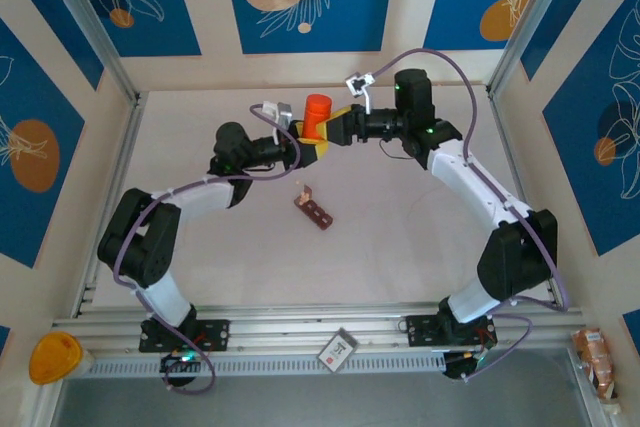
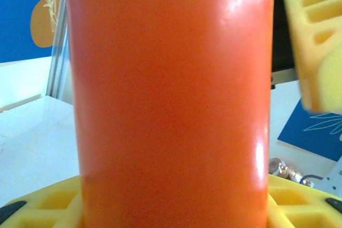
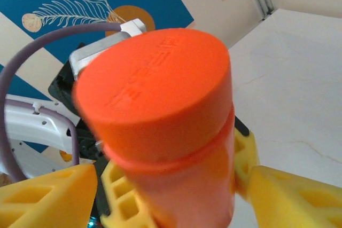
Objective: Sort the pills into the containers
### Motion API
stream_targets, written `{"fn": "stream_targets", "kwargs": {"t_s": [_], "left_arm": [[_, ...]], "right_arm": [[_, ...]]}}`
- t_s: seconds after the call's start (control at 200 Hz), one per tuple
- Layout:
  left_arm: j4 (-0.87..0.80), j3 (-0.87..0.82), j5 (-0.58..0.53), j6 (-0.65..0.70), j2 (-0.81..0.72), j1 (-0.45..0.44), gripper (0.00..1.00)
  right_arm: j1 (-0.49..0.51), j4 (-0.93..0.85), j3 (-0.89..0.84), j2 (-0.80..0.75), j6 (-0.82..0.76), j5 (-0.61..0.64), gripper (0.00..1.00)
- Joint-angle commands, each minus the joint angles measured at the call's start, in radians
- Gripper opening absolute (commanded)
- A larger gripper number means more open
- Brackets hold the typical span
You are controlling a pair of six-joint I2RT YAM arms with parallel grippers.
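White tabletop (image 1: 400, 257), containers (image 1: 314, 209) apart from both jaws, bottle (image 1: 318, 115) between them

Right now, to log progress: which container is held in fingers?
The orange bottle, upright between the left gripper's fingers; the dark compartment strip lies free on the table.

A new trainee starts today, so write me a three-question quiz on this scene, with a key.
1. True or false: the orange bottle has its cap on.
2. Which gripper is clamped on the bottle's body? A) left B) right C) neither
3. Where does the container strip lie?
Key: 1 true. 2 A, the left gripper. 3 On the table between the arms, nearer their bases than the bottle, with nothing touching it.
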Motion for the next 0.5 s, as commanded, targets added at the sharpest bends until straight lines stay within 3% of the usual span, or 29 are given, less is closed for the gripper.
{"fn": "stream_targets", "kwargs": {"t_s": [0.0,0.165,0.315,0.495], "left_arm": [[-0.01,-0.006,-0.02,0.069,-0.045,0.011,0.0],[-0.078,0.001,-0.027,0.138,-0.061,0.013,0.0],[-0.243,0.021,-0.009,0.261,-0.087,0.013,0.0],[-0.447,0.03,-0.01,0.419,-0.128,0.012,0.0]], "right_arm": [[-0.013,-0.063,0.009,-0.057,-0.005,-0.006,0.79],[-0.038,-0.164,-0.016,-0.126,-0.069,-0.008,0.81],[-0.085,-0.231,-0.027,-0.194,-0.098,0.011,0.81],[-0.101,-0.466,0.174,-0.138,-0.213,0.083,0.81]]}}
